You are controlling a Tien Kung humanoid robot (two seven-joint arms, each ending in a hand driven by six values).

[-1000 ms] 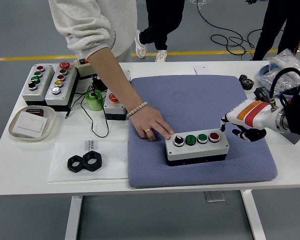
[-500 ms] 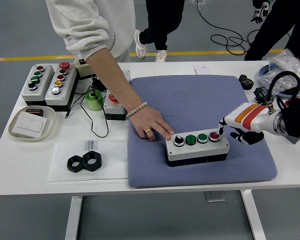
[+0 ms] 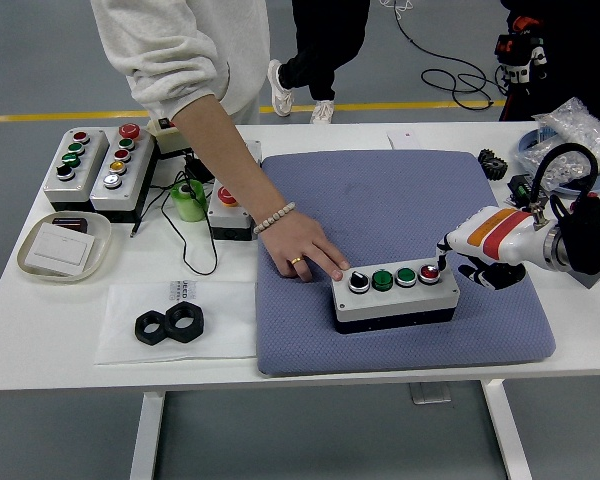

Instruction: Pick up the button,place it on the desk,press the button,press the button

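Note:
A grey button box (image 3: 395, 297) with a black selector, two green buttons and a red button (image 3: 429, 272) lies on the blue mat (image 3: 400, 195). My right hand (image 3: 477, 252), white with orange stripes, reaches in from the right. Its index fingertip (image 3: 442, 253) is at the red button's right edge, and the other fingers are curled under. A person's hand (image 3: 305, 252) with a ring and a bead bracelet rests on the mat, fingers touching the box's left end. My left arm is out of view.
Two larger button boxes (image 3: 98, 170) stand at the back left, beside a green cup (image 3: 189, 200) and a small box with cables (image 3: 230, 212). A tray (image 3: 28, 268) holds a white switch. Two black nuts (image 3: 170, 325) lie on a sheet. Bags (image 3: 570, 135) and a gear (image 3: 492, 162) are at back right.
My right hand has hardly moved, keeping its index fingertip at the red button. The person's hand and the box have stayed in place.

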